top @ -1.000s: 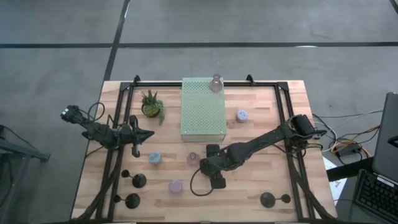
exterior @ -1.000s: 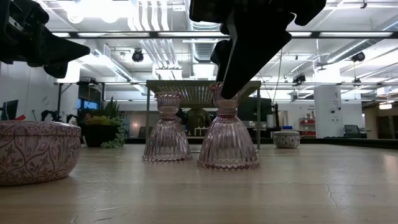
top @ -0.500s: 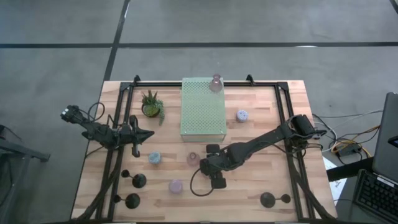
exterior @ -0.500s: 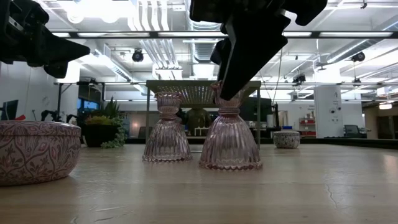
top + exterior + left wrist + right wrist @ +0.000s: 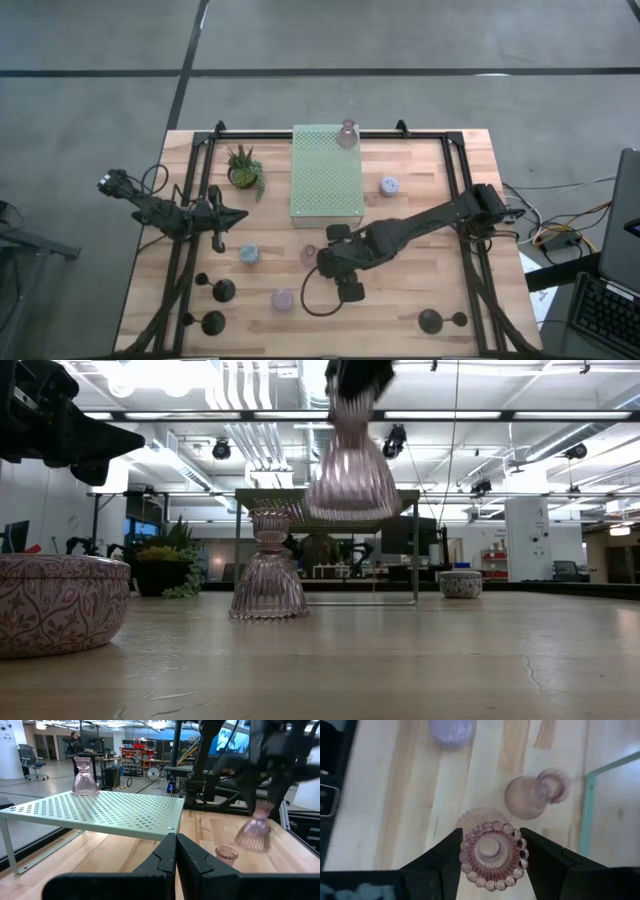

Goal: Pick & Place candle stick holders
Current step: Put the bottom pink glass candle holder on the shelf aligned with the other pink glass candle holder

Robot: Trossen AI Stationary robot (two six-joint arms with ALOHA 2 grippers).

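Low view showed us the pink glass holder (image 5: 352, 475) clear of the desk (image 5: 400, 660), hanging by its narrow top from the right hand (image 5: 357, 378), whose two fingers were clamped on the rim. From the right wrist we saw the fingers (image 5: 447, 852) pressed on either side of the beaded rim, the flared base pointing down.

We judged the grip the weak point: ribbed glass, held only at the small top, could swing or slip, and a drop would land it near the second pink holder (image 5: 268, 567), which stood on the desk just beside and below. In the high view that neighbour (image 5: 310, 254) sat at about 9 o'clock from the right hand (image 5: 333, 262), so a sideways move that way risked a knock.

Open room lay toward 12 o'clock, where the green perforated board (image 5: 327, 175) stood raised on legs; its near edge was a lip to clear. A third pink holder (image 5: 347, 132) occupied its far edge. A lavender holder (image 5: 283, 298) lay at 7 o'clock. The left hand (image 5: 228, 217), fingers together, waited well apart at 9 o'clock.
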